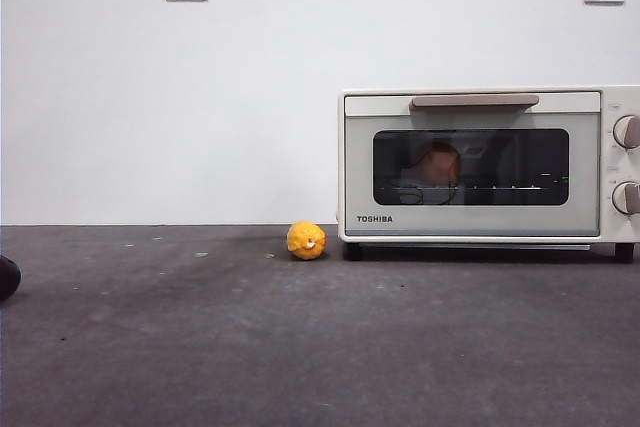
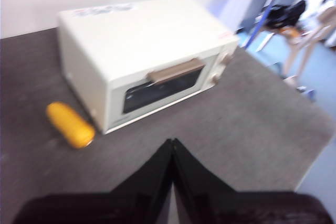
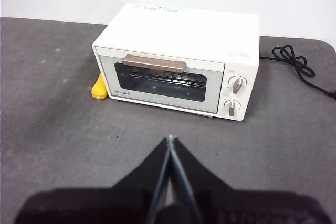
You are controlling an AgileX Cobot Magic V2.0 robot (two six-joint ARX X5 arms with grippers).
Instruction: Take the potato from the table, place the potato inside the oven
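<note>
Bench (image 1: 300, 347): dark grey surface, filling the lower half of the front view.
Oven (image 1: 480, 162): sitting at right of frame, door closed.
Potato (image 1: 438, 163): showing orange-brown behind the glass, inside the oven.
Yellow object (image 1: 306, 240): lying just left of the oven's foot.
Left claw (image 2: 172, 142): jaws pressing together, gripping nothing.
Right claw (image 3: 170, 140): jaws meeting, gripping nothing.

Potato (image 1: 438, 163) inside oven (image 1: 480, 232), on table (image 1: 250, 347).
</note>
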